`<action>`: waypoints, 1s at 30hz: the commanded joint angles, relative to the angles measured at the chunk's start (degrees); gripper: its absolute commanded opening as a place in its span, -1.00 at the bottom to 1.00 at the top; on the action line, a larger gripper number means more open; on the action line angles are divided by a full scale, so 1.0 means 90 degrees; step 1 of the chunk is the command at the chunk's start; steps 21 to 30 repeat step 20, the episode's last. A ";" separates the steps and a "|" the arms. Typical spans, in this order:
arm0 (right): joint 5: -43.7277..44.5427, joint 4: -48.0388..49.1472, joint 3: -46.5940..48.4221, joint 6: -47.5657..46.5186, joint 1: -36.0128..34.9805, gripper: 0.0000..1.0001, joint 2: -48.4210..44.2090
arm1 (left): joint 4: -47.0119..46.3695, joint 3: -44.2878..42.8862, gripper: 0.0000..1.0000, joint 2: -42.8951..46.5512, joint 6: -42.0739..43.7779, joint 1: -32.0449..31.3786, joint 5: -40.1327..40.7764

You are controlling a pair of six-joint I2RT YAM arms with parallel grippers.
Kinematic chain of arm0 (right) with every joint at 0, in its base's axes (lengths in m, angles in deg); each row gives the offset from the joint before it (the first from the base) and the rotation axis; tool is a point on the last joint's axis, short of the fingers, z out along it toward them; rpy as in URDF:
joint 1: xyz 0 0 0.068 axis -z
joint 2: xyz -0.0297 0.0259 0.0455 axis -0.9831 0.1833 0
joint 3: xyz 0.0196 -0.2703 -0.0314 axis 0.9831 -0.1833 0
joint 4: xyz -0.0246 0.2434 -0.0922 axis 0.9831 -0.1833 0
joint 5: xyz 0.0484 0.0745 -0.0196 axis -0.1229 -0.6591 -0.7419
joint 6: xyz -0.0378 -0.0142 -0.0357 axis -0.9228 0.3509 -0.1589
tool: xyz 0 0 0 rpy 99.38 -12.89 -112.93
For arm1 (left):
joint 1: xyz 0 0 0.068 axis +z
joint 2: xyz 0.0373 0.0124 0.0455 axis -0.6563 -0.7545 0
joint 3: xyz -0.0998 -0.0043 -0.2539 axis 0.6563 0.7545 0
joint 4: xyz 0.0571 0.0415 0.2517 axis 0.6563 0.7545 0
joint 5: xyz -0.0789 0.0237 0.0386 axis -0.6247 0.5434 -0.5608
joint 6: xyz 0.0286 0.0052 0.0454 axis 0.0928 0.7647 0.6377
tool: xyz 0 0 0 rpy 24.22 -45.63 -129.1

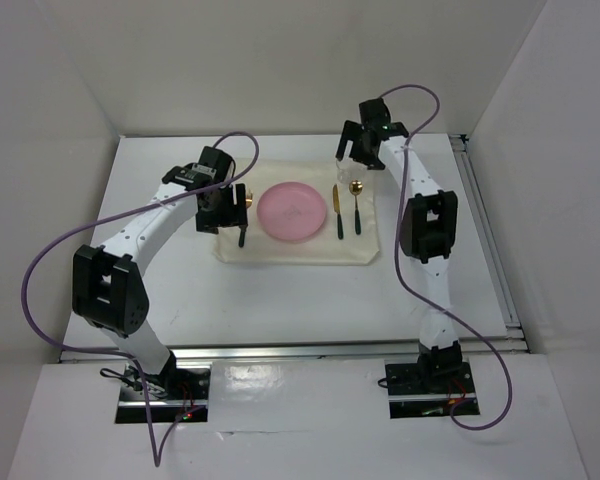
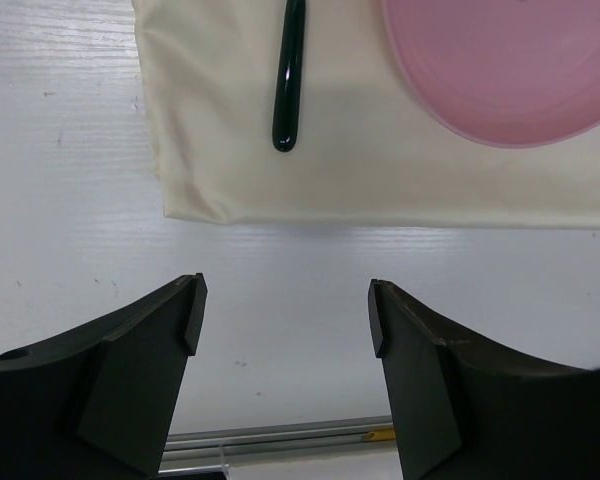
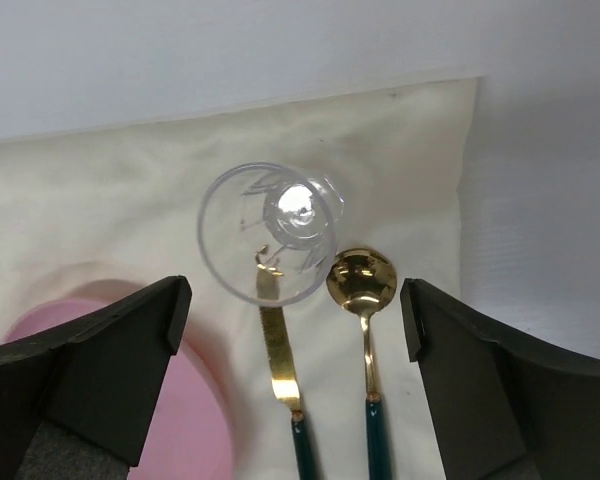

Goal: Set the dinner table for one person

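Both pincers, left gripper [image 2: 283, 315] and right gripper [image 3: 295, 305], stand apart, empty. I find the dinner table [image 1: 160, 290] beneath them bearing a cream cloth [image 1: 280, 252]: pink plate [image 1: 293, 211], knife [image 1: 335, 212], spoon [image 1: 357, 205], clear glass [image 3: 270, 232], green-handled utensil [image 2: 288, 85] placed. Setting appears near complete.

1. The cloth [image 1: 280, 252] lies on the table [image 1: 160, 290], between the two arms.
2. The plate [image 1: 293, 212] sits on the cloth, left of its middle.
3. The knife [image 1: 335, 212] lies just right of the plate, with the spoon [image 1: 357, 205] beside it, further right.
4. The glass [image 3: 270, 232] stands on the cloth behind their far tips.
5. A piece of cutlery [image 2: 288, 90] lies left of the plate, near the cloth's left edge.
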State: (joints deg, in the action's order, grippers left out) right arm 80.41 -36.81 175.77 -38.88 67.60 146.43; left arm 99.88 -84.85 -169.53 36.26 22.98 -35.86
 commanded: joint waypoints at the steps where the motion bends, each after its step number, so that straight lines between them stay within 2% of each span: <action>1: -0.0164 0.0473 0.0228 0.0073 0.0163 1.00 -0.1348 | 0.0030 -0.0143 0.67 0.0265 -0.0082 -0.0017 0.0137; 3: -0.0165 0.0599 -0.0104 0.0161 0.0309 1.00 -0.1789 | 0.0030 -0.0143 0.67 0.0323 -0.0082 -0.0017 0.0138; 6: 0.0195 0.0825 -0.1525 0.0327 0.0505 1.00 -0.3095 | 0.0030 -0.0202 0.67 0.0381 -0.0082 -0.0017 0.0138; 9: 0.0830 0.0893 -0.2466 0.0405 0.0641 1.00 -0.4121 | 0.0030 -0.0260 0.67 0.0450 -0.0082 -0.0017 0.0138; 10: 0.1034 0.0893 -0.3117 0.0405 0.0728 1.00 -0.4377 | 0.0030 -0.0260 0.67 0.0508 -0.0082 -0.0017 0.0138; 19: 0.1622 0.0893 -0.6683 0.0318 0.1100 1.00 -0.7509 | -0.0224 -0.0075 0.69 0.0812 -0.0082 -0.0017 0.0079; 20: 0.1680 0.1009 -0.6920 0.0240 0.1100 1.00 -0.7766 | -0.0292 -0.0075 0.69 0.0812 -0.0082 -0.0017 0.0079; 30: 0.1680 0.1009 -0.6920 0.0240 0.1100 1.00 -0.7766 | -0.0292 -0.0075 0.69 0.0812 -0.0082 -0.0017 0.0079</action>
